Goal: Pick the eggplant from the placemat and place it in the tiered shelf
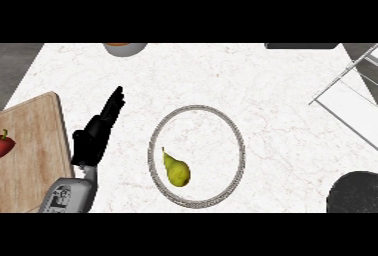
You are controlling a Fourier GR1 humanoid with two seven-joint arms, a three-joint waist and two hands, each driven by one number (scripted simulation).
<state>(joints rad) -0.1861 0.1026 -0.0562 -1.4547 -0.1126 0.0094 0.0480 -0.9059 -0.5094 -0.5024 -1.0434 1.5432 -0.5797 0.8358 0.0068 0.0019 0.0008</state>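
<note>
Left of the placemat, over bare counter (280,130), sits the left hand (92,140): fingers (114,102) straight and together, pointing up-view and leaning slightly right, nothing held, so released. Its grey forearm (70,195) comes in from the lower edge, just right of the board (33,150). The hand is beside the placemat (197,107), apart from its rim, not touching it.

No right hand is visible.

The placemat is a round mat with a grey patterned border, mid-counter. The only thing on it is a yellow-green pear (176,169), lying in the lower-left part, narrow end up-view, fat end down and slightly right, inside the border. The task says eggplant; what shows is a pear. It's on the mat, untouched by the hand.

The wooden board runs along the left edge, with a red fruit or veg (4,144) cut off by the frame; can't tell which. A bowl (125,48) is half in view at the top edge. The white shelf (354,105) with thin metal rods is at the right edge, well apart from the pear. A dark slab (301,46) sits at top right. A dark round shape (358,192) is at lower right; can't tell what it is.
</note>
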